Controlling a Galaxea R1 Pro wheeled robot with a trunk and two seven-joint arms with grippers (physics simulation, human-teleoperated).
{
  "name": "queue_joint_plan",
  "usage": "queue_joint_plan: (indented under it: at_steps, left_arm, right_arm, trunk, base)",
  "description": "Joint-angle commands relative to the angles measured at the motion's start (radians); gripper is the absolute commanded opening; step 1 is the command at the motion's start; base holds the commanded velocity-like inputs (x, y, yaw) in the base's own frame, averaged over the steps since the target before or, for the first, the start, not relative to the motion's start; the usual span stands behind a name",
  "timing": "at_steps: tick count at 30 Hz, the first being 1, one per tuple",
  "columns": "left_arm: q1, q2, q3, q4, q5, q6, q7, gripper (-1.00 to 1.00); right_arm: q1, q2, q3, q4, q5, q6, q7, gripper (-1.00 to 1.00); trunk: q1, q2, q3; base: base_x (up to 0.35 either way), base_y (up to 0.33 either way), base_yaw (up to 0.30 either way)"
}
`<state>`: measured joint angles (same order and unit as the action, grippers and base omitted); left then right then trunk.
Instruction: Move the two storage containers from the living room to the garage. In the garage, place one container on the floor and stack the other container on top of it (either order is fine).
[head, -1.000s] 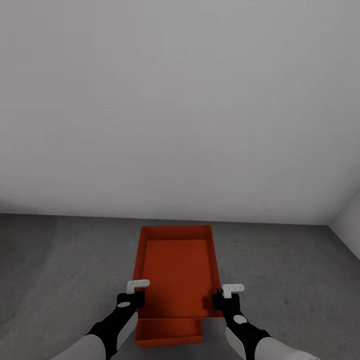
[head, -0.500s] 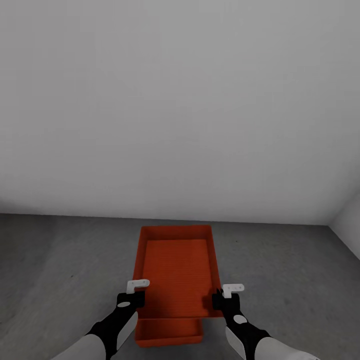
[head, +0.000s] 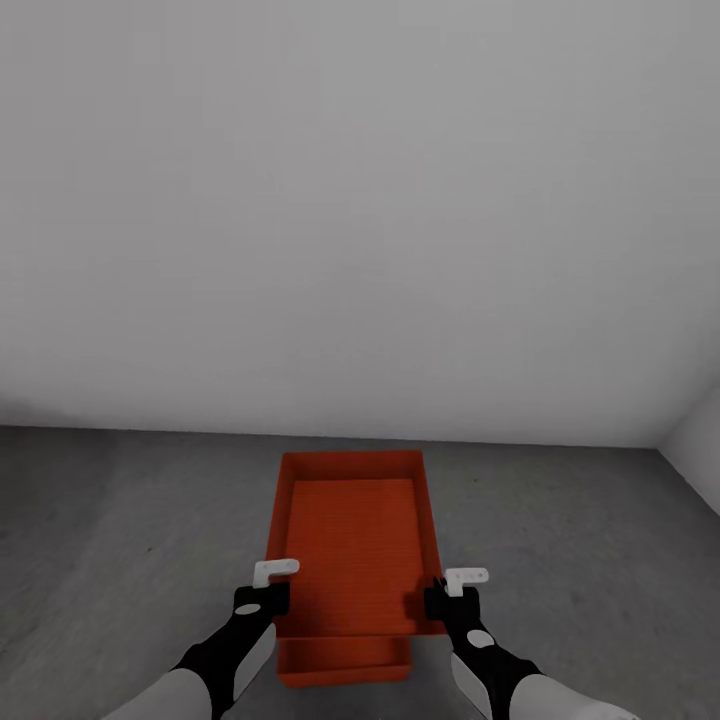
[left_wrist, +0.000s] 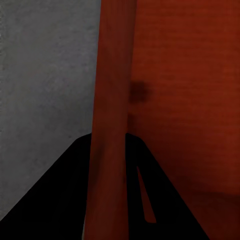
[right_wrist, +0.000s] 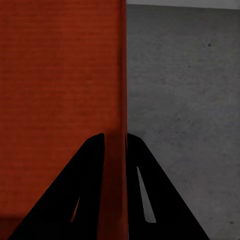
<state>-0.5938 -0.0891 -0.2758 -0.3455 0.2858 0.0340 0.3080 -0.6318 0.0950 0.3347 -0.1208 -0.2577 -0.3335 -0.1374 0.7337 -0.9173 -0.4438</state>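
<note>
Two plain orange-red rectangular storage containers with low straight walls, in the garage: upper container (head: 352, 545) held between both grippers, lower container (head: 343, 664) showing just beneath its near edge, on the dark grey rough concrete floor (head: 120, 560). Left gripper (head: 262, 592) clamped on the upper container's left side wall, the rim pinched between its dark fingers (left_wrist: 60, 200); right gripper (head: 443, 598) likewise closed over the right side wall, fingers (right_wrist: 150, 200) straddling the thin edge. Probably light and stiff, judging by the thin, straight, unbowed walls; smooth sides likely slippery, so best gripped low on opposite long walls, as here, and kept level. Whether already resting on the lower box or hanging above it, impossible to tell. Ahead of both grippers, only a plain pale grey wall (head: 360, 200), with a corner off beyond the right gripper. Bare concrete around both hands; nothing seen obstructing a straight lowering.
</note>
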Motion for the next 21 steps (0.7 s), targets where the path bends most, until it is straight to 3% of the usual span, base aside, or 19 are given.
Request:
queue_joint_plan:
  at_steps: [1, 7, 15, 21]
  left_arm:
    - [-0.002, 0.006, 0.048, -0.006, -0.010, 0.004, 0.011, -1.00]
    - [-0.002, 0.006, 0.048, -0.006, -0.008, 0.004, 0.011, -1.00]
    - [-0.002, 0.005, 0.049, -0.006, -0.009, 0.004, 0.011, -1.00]
    - [-0.002, 0.005, 0.048, -0.006, -0.010, 0.004, 0.011, -1.00]
  right_arm:
    - [0.000, -0.011, -0.011, 0.013, -0.012, -0.004, 0.001, -1.00]
    - [0.000, -0.011, -0.010, 0.013, -0.012, -0.004, 0.001, -1.00]
    - [0.000, -0.011, -0.011, 0.013, -0.012, -0.004, 0.001, -1.00]
    - [0.000, -0.010, -0.010, 0.013, -0.012, -0.004, 0.001, -1.00]
  trunk:
    - [0.000, -0.001, -0.001]
    - [0.000, -0.001, -0.001]
    - [0.000, -0.001, -0.001]
    - [0.000, -0.001, -0.001]
  base:
    - [-0.008, 0.009, 0.000]
    - [-0.002, 0.018, 0.000]
    - [-0.056, 0.176, 0.000]
    - [-0.016, 0.040, 0.001]
